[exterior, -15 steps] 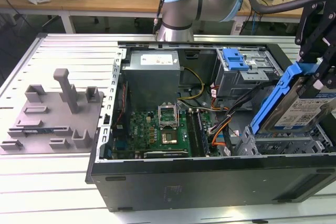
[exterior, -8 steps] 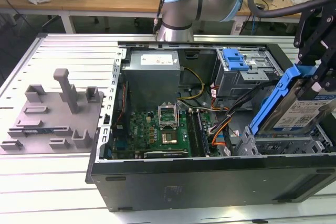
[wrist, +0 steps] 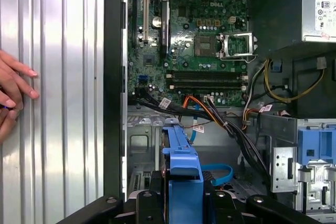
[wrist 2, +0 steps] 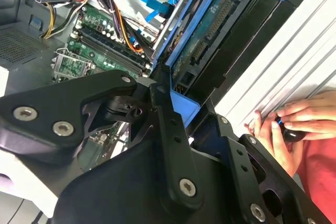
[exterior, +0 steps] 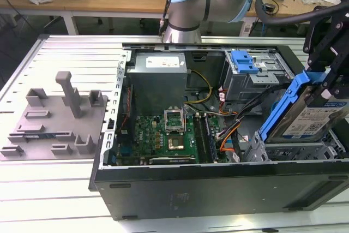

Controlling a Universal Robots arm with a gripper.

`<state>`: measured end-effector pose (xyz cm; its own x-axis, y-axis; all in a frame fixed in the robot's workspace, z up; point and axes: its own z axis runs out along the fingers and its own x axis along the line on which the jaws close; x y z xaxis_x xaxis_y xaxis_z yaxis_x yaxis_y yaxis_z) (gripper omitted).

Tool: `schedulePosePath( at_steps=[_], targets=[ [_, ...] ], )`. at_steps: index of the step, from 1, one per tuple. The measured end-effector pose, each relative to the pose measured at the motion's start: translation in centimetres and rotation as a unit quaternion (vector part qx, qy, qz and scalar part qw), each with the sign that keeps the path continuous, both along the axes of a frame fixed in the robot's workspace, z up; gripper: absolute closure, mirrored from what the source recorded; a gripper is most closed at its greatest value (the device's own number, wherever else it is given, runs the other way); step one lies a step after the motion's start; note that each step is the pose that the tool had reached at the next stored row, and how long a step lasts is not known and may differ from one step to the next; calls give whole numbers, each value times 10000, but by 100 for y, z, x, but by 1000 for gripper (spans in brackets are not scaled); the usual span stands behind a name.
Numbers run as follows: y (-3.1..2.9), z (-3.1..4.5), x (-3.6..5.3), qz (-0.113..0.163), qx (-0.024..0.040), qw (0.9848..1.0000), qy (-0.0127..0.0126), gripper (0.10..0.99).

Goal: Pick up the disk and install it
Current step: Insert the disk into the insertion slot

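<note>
Gripper: the gripper [exterior: 322,77] is releasing the blue rail of the disk [exterior: 316,121], jaws half open around it (the same position is showing in both wrist views).
Disk: it is tilted, label showing, over the bay [exterior: 289,151] at the exterior view's right end of the case [exterior: 218,184], not yet seated.
Cables: orange and black cables [exterior: 232,132] are lying just beside the bay.
Hand: a hand [wrist: 13,95] is resting on the table [wrist: 63,77] beside the case.
Risk: going in tilted, the rail is likely to jam on the bay's edge. The cables are likely to get pinched. The hand is sitting near the arm's working area.
</note>
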<state>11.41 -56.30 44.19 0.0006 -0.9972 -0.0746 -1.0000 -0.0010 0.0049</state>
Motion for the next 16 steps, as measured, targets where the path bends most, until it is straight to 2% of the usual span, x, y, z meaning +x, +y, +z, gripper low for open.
schedulePosePath(
  at_steps=[12,16],
  targets=[
    [0,-116,1,0,1,10000,0,722],
    [0,-189,1,1,0,10000,0,722]
  ],
)
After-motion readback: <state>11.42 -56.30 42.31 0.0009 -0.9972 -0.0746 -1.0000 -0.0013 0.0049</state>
